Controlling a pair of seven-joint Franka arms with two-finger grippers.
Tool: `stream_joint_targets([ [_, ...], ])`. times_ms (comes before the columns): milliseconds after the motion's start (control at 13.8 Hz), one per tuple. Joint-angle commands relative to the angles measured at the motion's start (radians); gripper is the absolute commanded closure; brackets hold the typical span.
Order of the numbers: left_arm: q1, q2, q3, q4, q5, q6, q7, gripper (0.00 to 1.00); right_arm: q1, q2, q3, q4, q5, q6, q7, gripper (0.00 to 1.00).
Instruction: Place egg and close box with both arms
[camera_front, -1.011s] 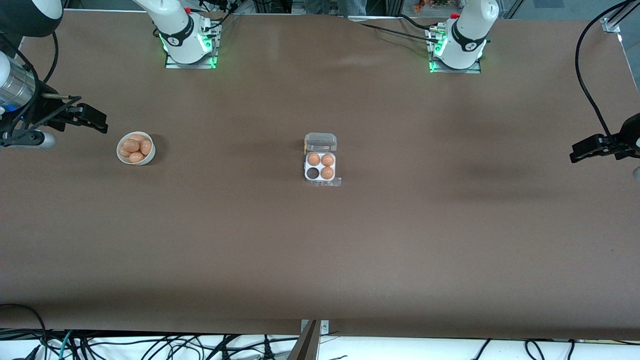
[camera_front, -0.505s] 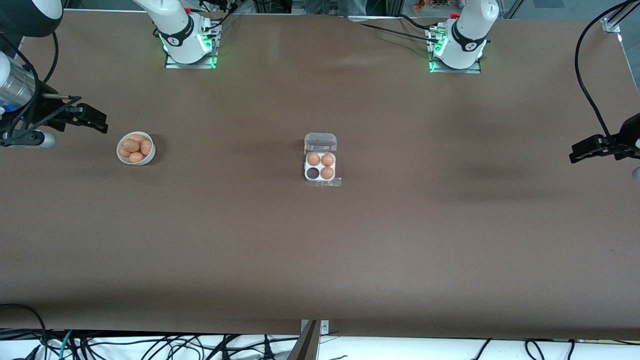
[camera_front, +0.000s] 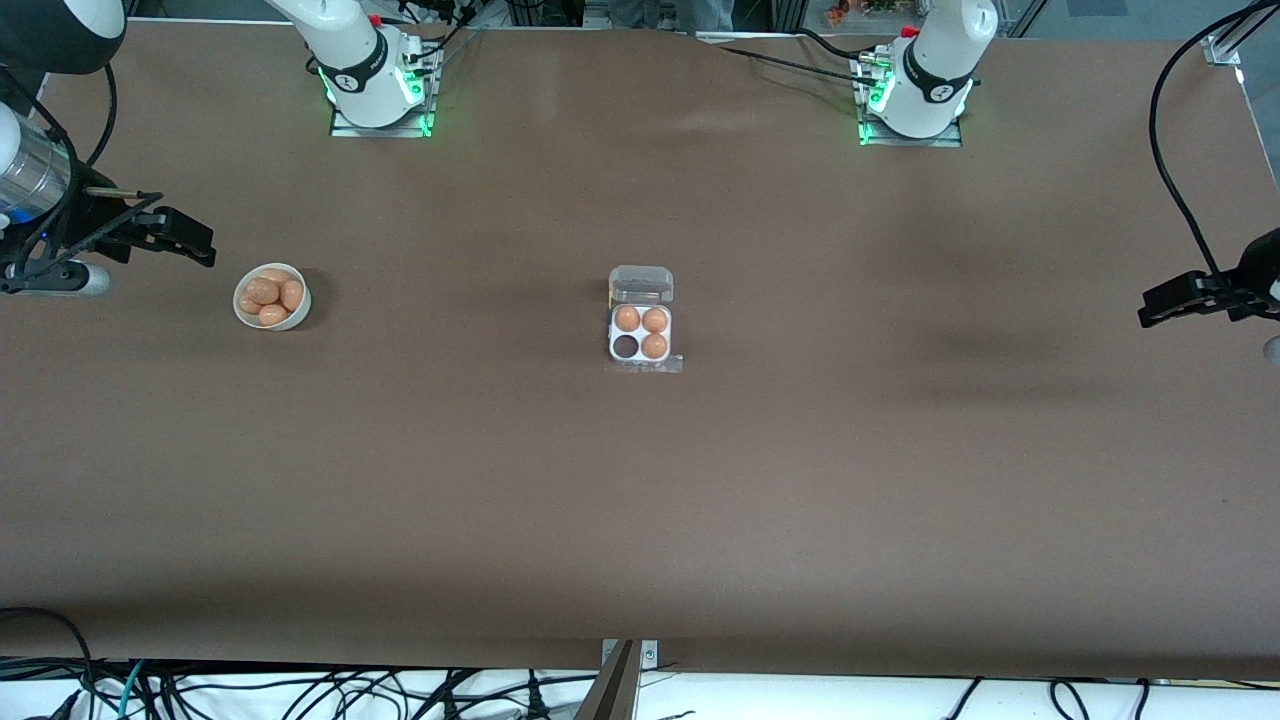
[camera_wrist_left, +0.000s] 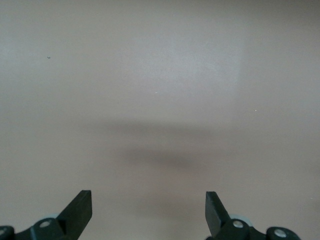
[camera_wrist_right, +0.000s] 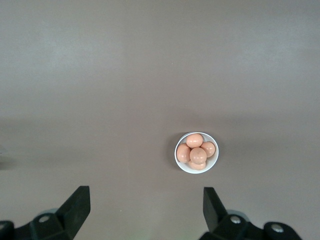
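You had placed no egg: the box (camera_front: 640, 332) stood unlidded, one cell bare. The left pincer (camera_wrist_left: 148, 210) and right pincer (camera_wrist_right: 146, 207) hung released, the right over the bowl (camera_front: 272, 297).

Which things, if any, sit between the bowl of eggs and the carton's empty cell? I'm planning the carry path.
Nothing visible does. Only bare table lies between the bowl and the box. Its lid is open, and the empty cell is uncovered. The right gripper is near the bowl; the left gripper waits.
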Motion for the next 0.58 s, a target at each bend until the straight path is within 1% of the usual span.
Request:
stream_joint_targets([
  [0, 0.005, 0.009, 0.001, 0.012, -0.014, -0.006, 0.0, 0.0, -0.005, -0.016, 0.005, -0.014, -0.003, -0.004, 0.01, 0.0],
  [361, 0.004, 0.009, 0.001, 0.013, -0.011, -0.006, 0.0, 0.0, -0.005, -0.015, 0.005, -0.022, -0.005, 0.002, 0.01, 0.0],
  [505, 0.004, 0.009, 0.001, 0.013, -0.011, -0.004, 0.0, 0.0, -0.005, -0.013, 0.005, -0.056, -0.011, 0.043, 0.01, 0.0],
])
